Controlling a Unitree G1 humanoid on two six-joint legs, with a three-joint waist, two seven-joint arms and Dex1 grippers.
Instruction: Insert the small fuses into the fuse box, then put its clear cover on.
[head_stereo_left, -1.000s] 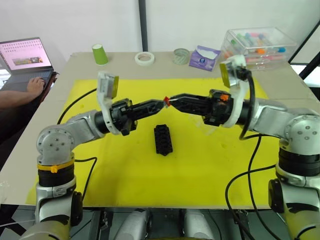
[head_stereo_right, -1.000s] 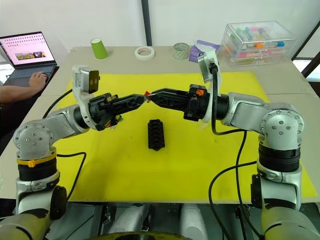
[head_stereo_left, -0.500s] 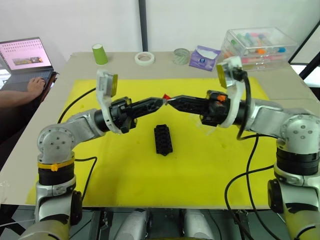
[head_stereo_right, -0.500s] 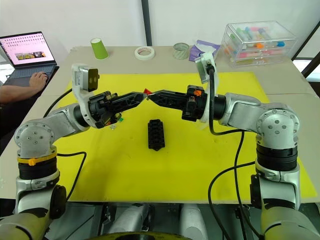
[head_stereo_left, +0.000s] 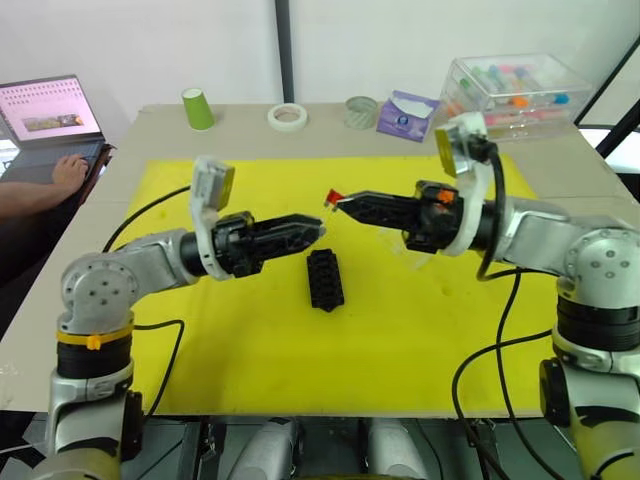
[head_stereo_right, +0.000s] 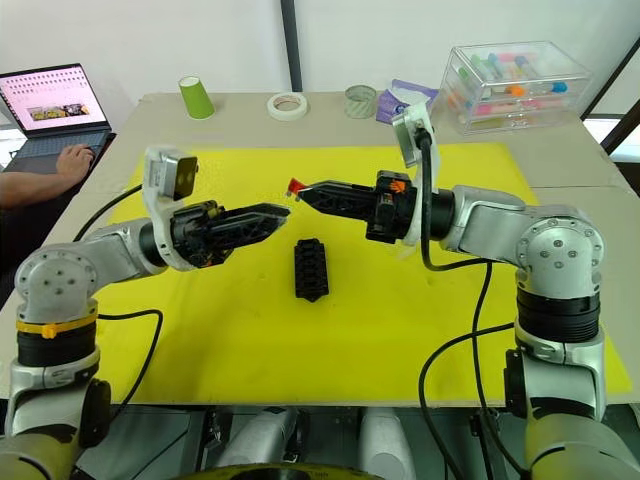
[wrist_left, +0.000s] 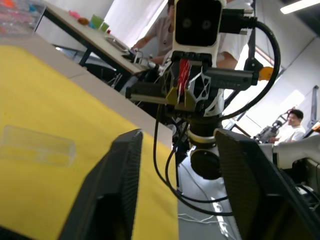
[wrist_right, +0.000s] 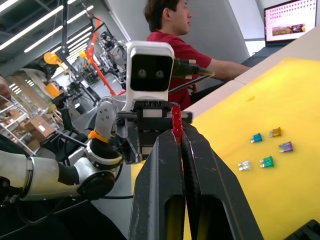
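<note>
My right gripper (head_stereo_left: 340, 200) is shut on a small red fuse (head_stereo_left: 333, 196), held in the air above the yellow mat (head_stereo_left: 400, 330). In the right wrist view the red fuse (wrist_right: 176, 122) sticks up between the closed fingers. My left gripper (head_stereo_left: 314, 230) is open and empty, a little lower and to the left of the fuse; its fingers (wrist_left: 125, 165) stand well apart. The black fuse box (head_stereo_left: 325, 279) lies on the mat below both grippers. Several small fuses (wrist_right: 266, 161) lie loose on the mat. The clear cover (wrist_left: 37, 145) lies flat on the mat.
At the table's back stand a green cup (head_stereo_left: 199, 108), two tape rolls (head_stereo_left: 287, 116), a purple packet (head_stereo_left: 405, 115) and a large clear storage case (head_stereo_left: 520, 90). A laptop (head_stereo_left: 40, 110) with a person's hand (head_stereo_left: 70, 170) on it is at the far left.
The left gripper has opened, let go of the red fuse and drawn back down and to the left. The right gripper has closed on the fuse, almost in place.
</note>
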